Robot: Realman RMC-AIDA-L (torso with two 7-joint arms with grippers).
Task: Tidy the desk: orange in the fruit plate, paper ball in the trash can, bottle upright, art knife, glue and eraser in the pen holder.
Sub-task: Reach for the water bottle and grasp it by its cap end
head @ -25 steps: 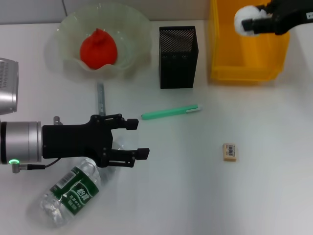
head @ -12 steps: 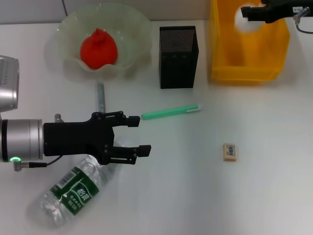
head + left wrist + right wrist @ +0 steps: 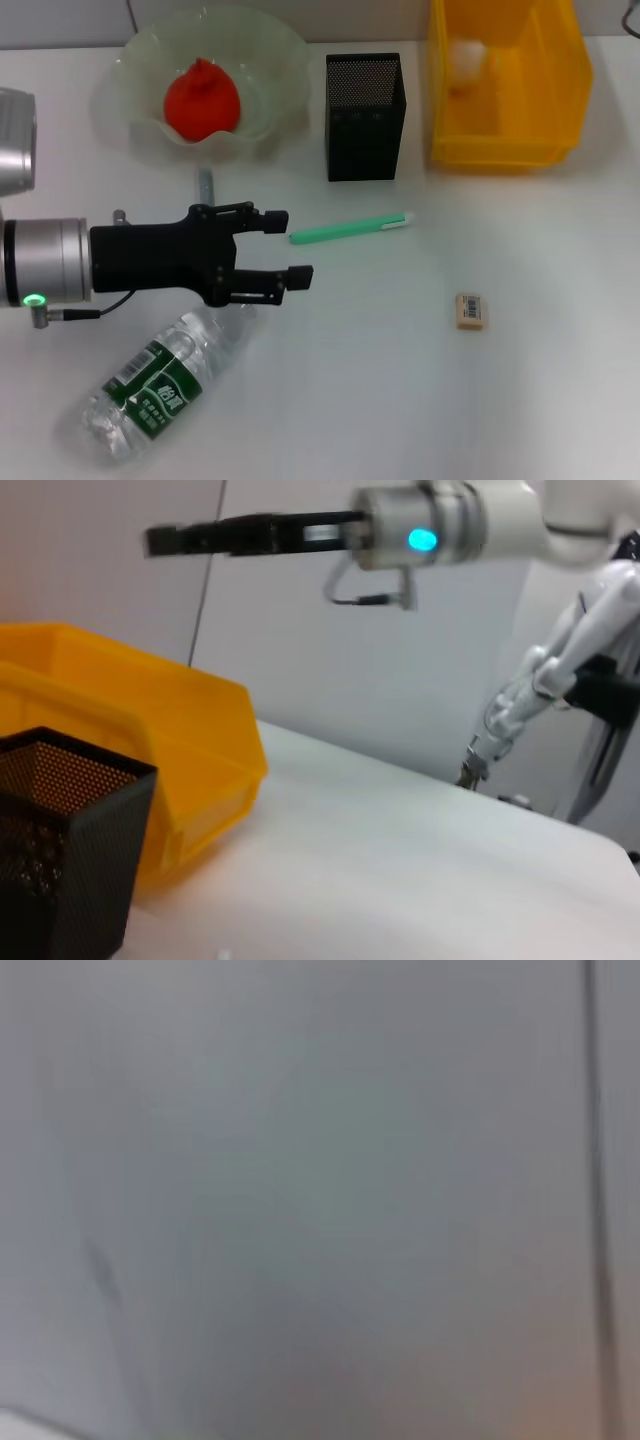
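The orange [image 3: 200, 100] rests in the pale green fruit plate [image 3: 125, 60] at the back left. Inside the yellow trash can [image 3: 505, 95] [image 3: 130, 710] lies the white paper ball [image 3: 468, 58]. The bottle [image 3: 155, 385] lies on its side at the front left. Just above its cap end hovers my left gripper [image 3: 295, 245], open and empty. The eraser [image 3: 469, 310] lies at the right. A green pen-shaped item [image 3: 350, 229] lies in front of the black mesh pen holder [image 3: 365, 115] [image 3: 60, 850]. My right gripper [image 3: 165, 540] is raised high, seen only in the left wrist view.
A thin grey stick [image 3: 205, 190] lies between the fruit plate and my left gripper, partly hidden by it. I cannot tell which of the two slim items is the art knife and which the glue. The right wrist view shows only a grey wall.
The paper ball left my right gripper and now lies in the trash can. The right arm rose out of the head view. My left gripper shifted slightly back, off the bottle.
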